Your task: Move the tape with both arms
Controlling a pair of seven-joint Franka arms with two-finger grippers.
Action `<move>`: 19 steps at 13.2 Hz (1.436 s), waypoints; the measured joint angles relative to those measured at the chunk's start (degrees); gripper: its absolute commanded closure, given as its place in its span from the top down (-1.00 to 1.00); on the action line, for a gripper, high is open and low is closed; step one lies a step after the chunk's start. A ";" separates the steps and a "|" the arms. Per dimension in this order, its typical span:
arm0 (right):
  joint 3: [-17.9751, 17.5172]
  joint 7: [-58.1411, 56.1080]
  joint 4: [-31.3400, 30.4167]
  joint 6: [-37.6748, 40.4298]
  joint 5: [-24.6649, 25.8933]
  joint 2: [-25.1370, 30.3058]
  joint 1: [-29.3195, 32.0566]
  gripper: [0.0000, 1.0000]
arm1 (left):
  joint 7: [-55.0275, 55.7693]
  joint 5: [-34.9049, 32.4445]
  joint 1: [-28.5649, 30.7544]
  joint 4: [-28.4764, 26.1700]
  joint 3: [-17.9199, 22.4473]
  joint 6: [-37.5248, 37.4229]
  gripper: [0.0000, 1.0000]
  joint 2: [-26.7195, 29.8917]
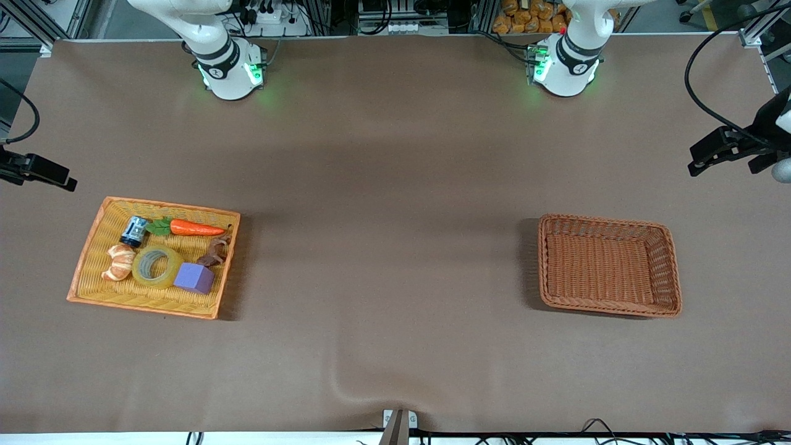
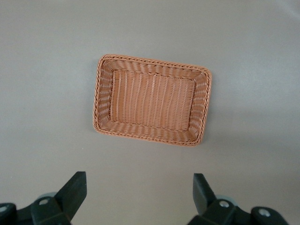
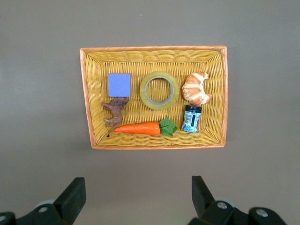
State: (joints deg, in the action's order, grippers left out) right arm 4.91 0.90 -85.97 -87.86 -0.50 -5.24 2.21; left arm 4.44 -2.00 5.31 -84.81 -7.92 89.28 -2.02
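The tape (image 1: 157, 266), a translucent yellow ring with a grey core, lies flat in the yellow basket (image 1: 93, 247) at the right arm's end of the table, between the croissant and the purple block. It also shows in the right wrist view (image 3: 159, 90). My right gripper (image 3: 138, 180) is open and empty, high over the table beside the yellow basket (image 3: 154, 55). My left gripper (image 2: 139, 177) is open and empty, high over the table beside the empty brown basket (image 2: 104, 96). Both hands show in the front view, at its side edges, as do the arms' bases.
In the yellow basket lie a croissant (image 1: 119, 262), a purple block (image 1: 194, 277), a toy carrot (image 1: 191, 228), a small blue can (image 1: 134, 231) and a brown figure (image 1: 215, 251). The brown basket (image 1: 670, 266) stands at the left arm's end.
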 measured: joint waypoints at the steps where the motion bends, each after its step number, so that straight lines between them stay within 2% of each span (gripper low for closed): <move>1: 0.00 0.00 0.00 0.00 0.00 0.00 0.00 1.00 | 0.00 0.00 0.00 0.00 0.00 0.00 1.00 0.00; 8: -0.03 -0.02 -0.14 0.14 0.00 -0.18 -0.04 1.00 | 0.00 0.00 1.24 0.03 0.94 0.00 1.00 0.00; 12: -0.23 -0.40 -1.23 -0.33 0.00 -4.96 -1.12 1.00 | -0.50 0.00 2.76 -0.15 1.58 -0.15 1.00 -0.02; 15: -0.19 -3.04 -3.76 -7.76 0.00 -10.04 -1.35 1.00 | -0.50 0.00 2.38 -0.83 1.12 -0.79 1.00 -0.36; 19: 0.21 -9.87 -12.99 -21.98 0.00 -12.81 -0.44 1.00 | -0.49 0.00 2.19 -0.82 0.28 -1.74 1.00 -0.37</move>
State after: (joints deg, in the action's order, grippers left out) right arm 5.12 -8.97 -98.96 -109.84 -0.50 -18.05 1.77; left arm 3.95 -2.00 7.50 -85.63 -7.63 87.54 -2.39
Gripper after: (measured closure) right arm 0.000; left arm 0.000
